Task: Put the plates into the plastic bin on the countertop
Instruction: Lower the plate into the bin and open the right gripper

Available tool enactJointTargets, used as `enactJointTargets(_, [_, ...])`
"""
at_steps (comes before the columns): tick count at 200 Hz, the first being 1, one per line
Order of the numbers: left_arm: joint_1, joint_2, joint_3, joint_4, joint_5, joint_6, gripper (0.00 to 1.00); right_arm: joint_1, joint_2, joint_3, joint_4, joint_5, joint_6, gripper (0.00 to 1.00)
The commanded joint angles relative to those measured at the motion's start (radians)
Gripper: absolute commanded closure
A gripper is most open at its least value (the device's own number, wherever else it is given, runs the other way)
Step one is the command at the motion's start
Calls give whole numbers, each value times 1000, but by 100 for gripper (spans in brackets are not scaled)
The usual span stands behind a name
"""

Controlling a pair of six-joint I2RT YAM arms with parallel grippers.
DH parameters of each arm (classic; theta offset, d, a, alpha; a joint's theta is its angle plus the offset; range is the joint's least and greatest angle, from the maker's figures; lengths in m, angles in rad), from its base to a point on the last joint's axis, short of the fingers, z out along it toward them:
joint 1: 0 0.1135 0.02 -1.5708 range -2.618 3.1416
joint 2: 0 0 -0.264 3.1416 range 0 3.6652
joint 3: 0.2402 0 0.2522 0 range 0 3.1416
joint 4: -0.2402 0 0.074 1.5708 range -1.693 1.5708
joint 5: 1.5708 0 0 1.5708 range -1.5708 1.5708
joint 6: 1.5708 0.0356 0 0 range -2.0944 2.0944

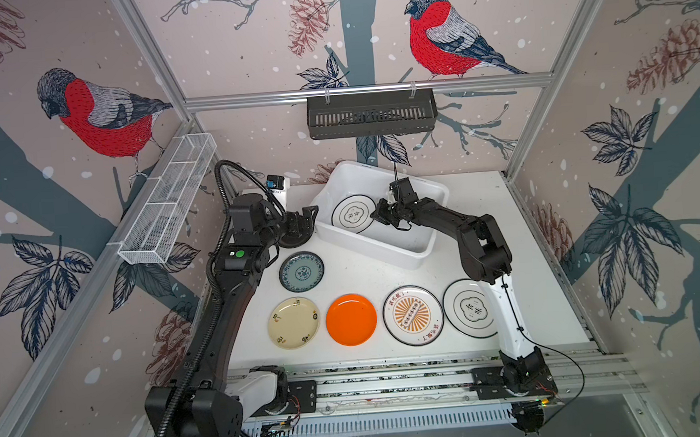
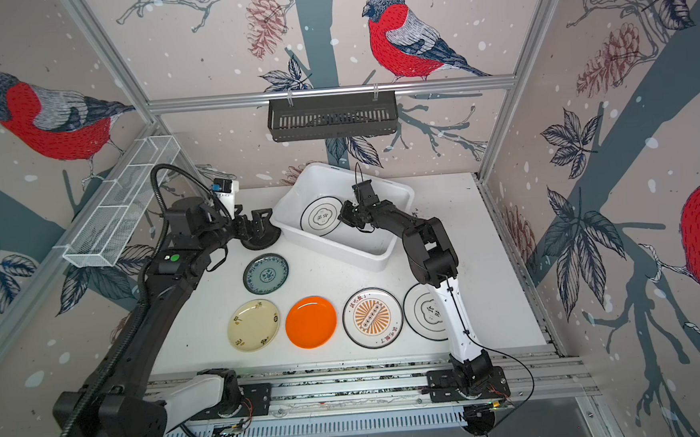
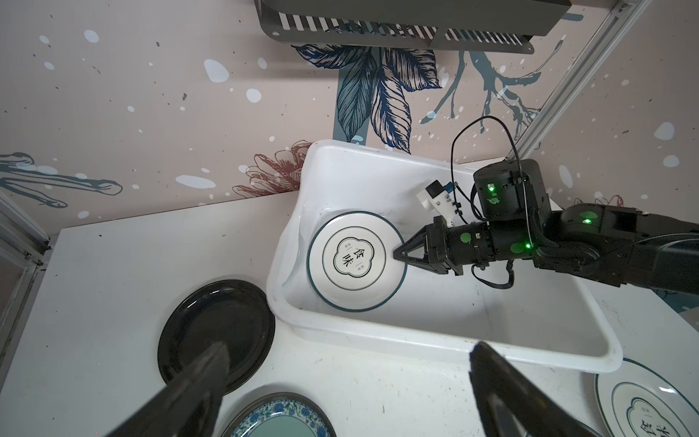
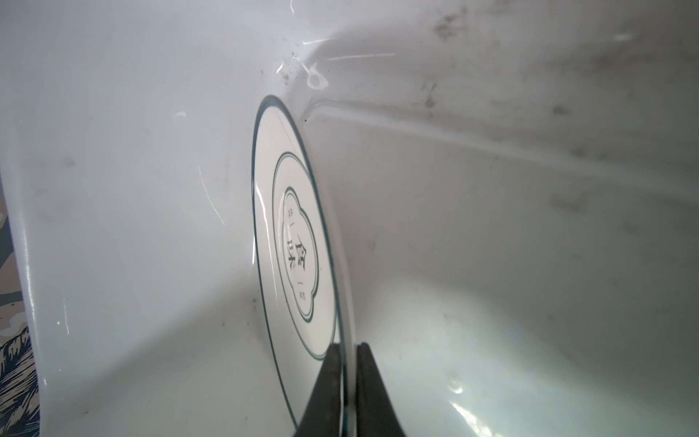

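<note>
In the white plastic bin (image 1: 383, 251) (image 3: 454, 342), at its left end, is a black-rimmed white plate (image 1: 353, 215) (image 2: 321, 216) (image 3: 357, 261) (image 4: 295, 246). My right gripper (image 1: 374, 216) (image 3: 395, 254) (image 4: 347, 346) is shut on that plate's rim, one finger on each face. My left gripper (image 1: 303, 222) (image 3: 348, 348) hangs open over the black plate (image 3: 215, 333) beside the bin's left corner. On the countertop (image 1: 531, 279) lie the teal plate (image 1: 301, 271), cream plate (image 1: 293, 323), orange plate (image 1: 351, 319), sunburst plate (image 1: 413, 315) and another black-rimmed white plate (image 1: 468, 308), partly under my right arm.
A black slotted basket (image 1: 371, 114) hangs on the back wall above the bin. A white wire-mesh rack (image 1: 164, 206) runs along the left wall. Aluminium rails (image 1: 391, 381) edge the front of the countertop, where both arm bases are mounted.
</note>
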Motion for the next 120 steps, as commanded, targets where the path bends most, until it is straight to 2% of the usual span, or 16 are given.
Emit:
enactJointTargets(1, [-1, -5, -3, 29, 14, -6, 2, -3, 13, 6, 28, -31, 22, 87])
enactJointTargets(25, [-1, -7, -5, 31, 16, -8, 2, -4, 24, 4, 39, -42, 34, 84])
enactJointTargets(66, [-1, -8, -9, 31, 19, -11, 2, -6, 28, 4, 30, -42, 34, 72])
enactJointTargets(120, [-1, -5, -8, 33, 23, -14, 2, -11, 29, 8, 0, -29, 21, 62])
